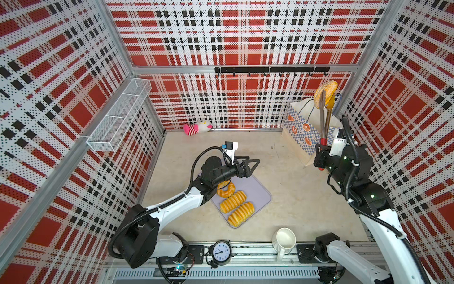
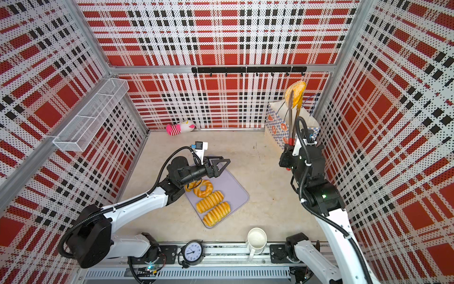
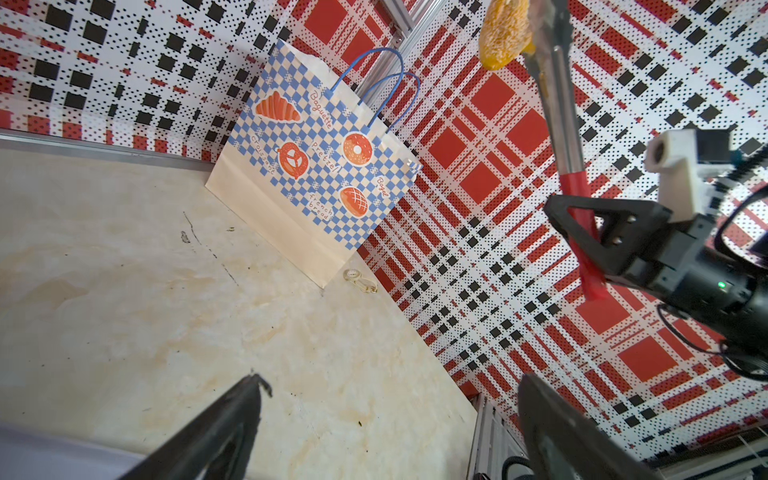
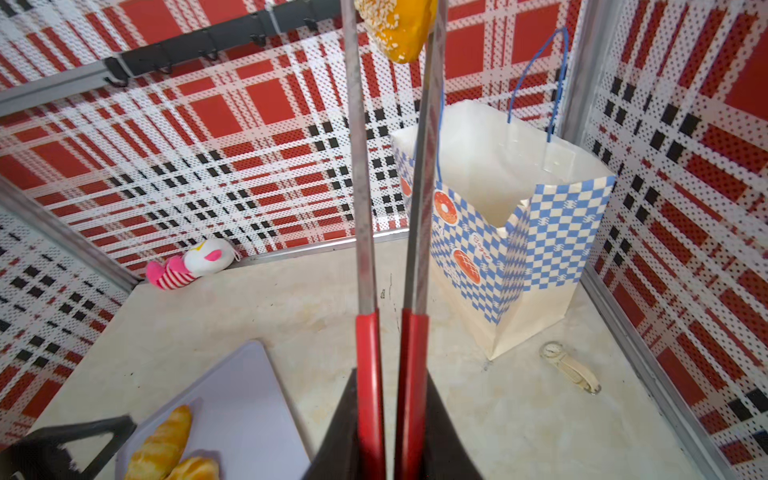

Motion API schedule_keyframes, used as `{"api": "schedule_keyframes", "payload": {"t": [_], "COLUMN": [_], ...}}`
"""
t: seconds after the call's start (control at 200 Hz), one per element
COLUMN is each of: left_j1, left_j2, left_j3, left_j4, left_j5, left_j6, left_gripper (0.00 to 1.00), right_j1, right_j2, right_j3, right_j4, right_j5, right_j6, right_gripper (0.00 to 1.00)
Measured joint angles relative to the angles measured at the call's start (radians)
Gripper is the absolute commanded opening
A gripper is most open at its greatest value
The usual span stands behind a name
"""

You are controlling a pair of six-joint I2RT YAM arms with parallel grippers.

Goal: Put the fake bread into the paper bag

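My right claw was pressed together on the red handles of the tongs. The tongs pinched a seeded bun, held up higher than the open mouth of the paper bag in the far right corner. Whether the bun sat squarely over the opening I could not tell. My left claw hung spread wide and empty over the far end of the grey tray. On the tray lay a twisted ring, a ridged loaf and a second loaf. I judged the bun not yet dropped, with at least three pieces left to move. Only bare white inner walls of the bag showed, and its floor was out of sight, so earlier drops stayed unknown. My left arm covered one tray corner, where a yellow sliver was possibly another piece
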Motion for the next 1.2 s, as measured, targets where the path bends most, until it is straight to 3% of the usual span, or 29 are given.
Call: {"api": "schedule_keyframes", "payload": {"t": [0.466,1.037,1.197], "left_j1": [0.036,0.04,0.043], "left_j2": [0.002,0.002,-0.003], "left_j3": [-0.02,-0.034,-0.051], "left_j4": [0.047,0.049,0.055], "left_j5": [0.034,0.038,0.036], "left_j6": [-0.008,-0.015,-0.024], "left_gripper": [0.98,0.98,0.98], "right_j1": [-0.25,-0.267,-0.267], "right_j2": [0.11,0.222,0.222], "right_j3": [-0.048,-0.095,-0.095], "right_j4": [0.032,0.035,0.036], "right_j5": [-0.163,-0.199,-0.188], "right_j6": [0.032,0.013,0.006], "right_gripper": [0.13,0.34,0.35]}}
